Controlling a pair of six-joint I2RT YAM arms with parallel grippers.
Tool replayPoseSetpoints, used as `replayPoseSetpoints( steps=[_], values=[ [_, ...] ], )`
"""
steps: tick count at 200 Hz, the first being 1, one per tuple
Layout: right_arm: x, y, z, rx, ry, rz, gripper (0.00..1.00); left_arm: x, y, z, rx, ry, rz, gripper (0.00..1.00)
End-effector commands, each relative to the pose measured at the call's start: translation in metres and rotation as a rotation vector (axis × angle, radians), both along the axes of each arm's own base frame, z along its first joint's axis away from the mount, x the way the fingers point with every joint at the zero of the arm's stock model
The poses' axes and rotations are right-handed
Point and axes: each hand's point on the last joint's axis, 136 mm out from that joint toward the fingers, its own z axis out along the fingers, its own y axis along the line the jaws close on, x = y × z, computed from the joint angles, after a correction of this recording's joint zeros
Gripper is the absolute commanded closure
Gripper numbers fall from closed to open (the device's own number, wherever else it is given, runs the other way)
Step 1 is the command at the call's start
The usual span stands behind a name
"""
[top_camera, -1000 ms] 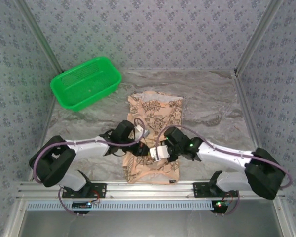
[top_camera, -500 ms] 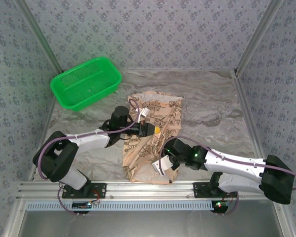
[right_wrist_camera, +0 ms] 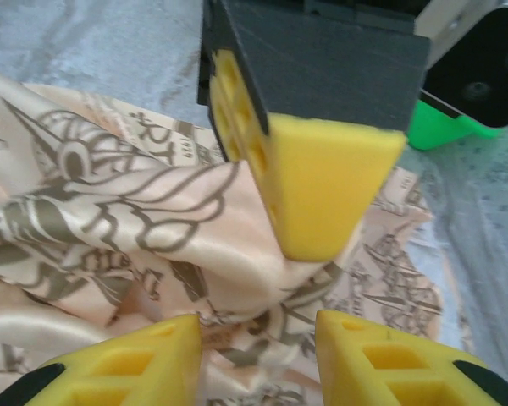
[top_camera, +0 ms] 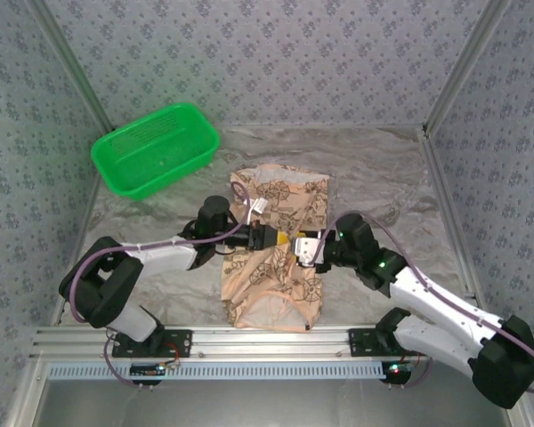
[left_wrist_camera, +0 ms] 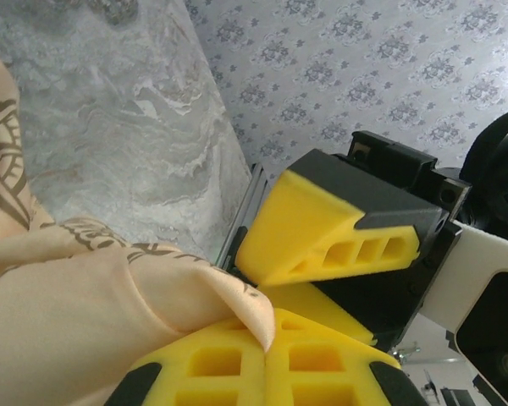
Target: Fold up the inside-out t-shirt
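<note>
Grey floral-patterned walls [top_camera: 267, 53] enclose a marbled grey tabletop [top_camera: 383, 187].

t-shirt [top_camera: 276, 271]: tan-peach, printed in dark brown with compass roses and lettering
basket [top_camera: 156, 149]: bright green
table [top_camera: 383, 200]: grey and white, marbled
walls [top_camera: 276, 62]: grey-blue with a small repeating floral motif
left gripper [top_camera: 283, 237]: black body, yellow foam fingers
right gripper [top_camera: 298, 251]: white and black body, yellow foam fingers
left arm [top_camera: 160, 256]: white shell, black joints
right arm [top_camera: 436, 302]: white shell, black joints
cables [top_camera: 400, 245]: purple
</note>
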Motion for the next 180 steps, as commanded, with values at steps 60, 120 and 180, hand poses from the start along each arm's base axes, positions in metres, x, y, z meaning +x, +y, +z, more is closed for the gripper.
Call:
replayPoseSetpoints(
  steps=[60, 120, 180],
  values=[
    [0.001, 0.024, -0.041, 0.092, 0.168, -0.204, 0.6, 0.004, 0.003, 0.019, -0.062, -0.056, 0.034, 1.0],
    [0.017, 0.027, -0.039, 0.264, 0.258, -0.338, 0.61, 0.004, 0.005, 0.011, -0.049, -0.063, 0.038, 1.0],
    [-0.026, 0.046, -0.003, 0.343, 0.272, -0.066, 1.0, 0.022, 0.026, -0.048, 0.116, -0.04, 0.09, 0.97]
  ],
)
